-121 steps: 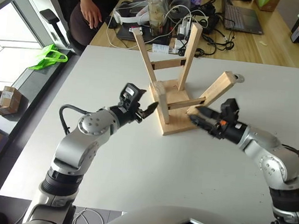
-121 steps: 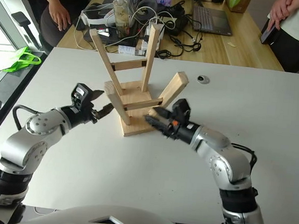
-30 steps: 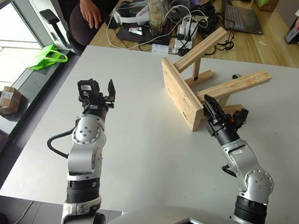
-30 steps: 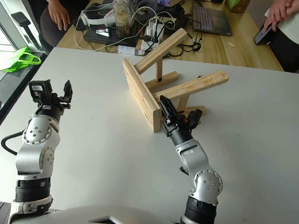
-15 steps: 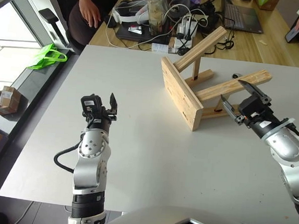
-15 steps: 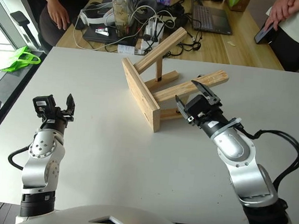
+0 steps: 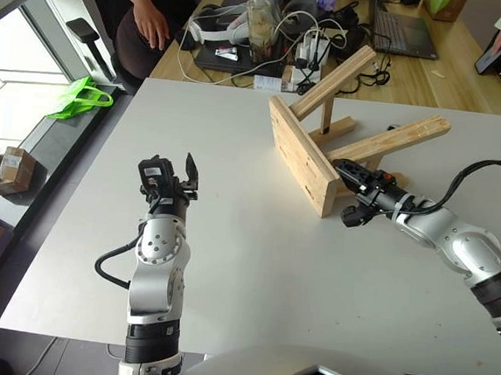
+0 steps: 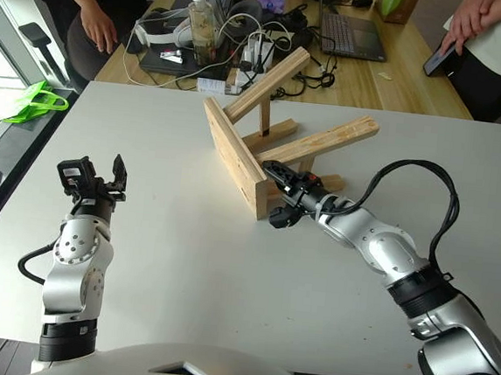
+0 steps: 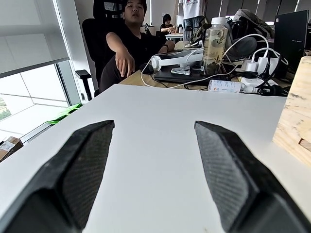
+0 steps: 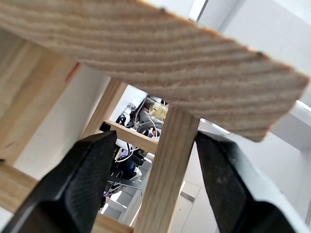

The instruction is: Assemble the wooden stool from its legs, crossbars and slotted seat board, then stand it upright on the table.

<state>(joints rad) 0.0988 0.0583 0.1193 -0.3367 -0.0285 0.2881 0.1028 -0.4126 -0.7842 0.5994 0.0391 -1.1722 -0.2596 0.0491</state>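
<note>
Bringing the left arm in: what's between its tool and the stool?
Nothing: bare table runs from the left tool to the stool, as the left eye and left wrist views show.

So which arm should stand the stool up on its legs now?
The right, probably. The right gripper sits open at the stool, which lies on its side, with its fingers either side of a crossbar. The left gripper hangs open over the table, well away from the stool.
</note>
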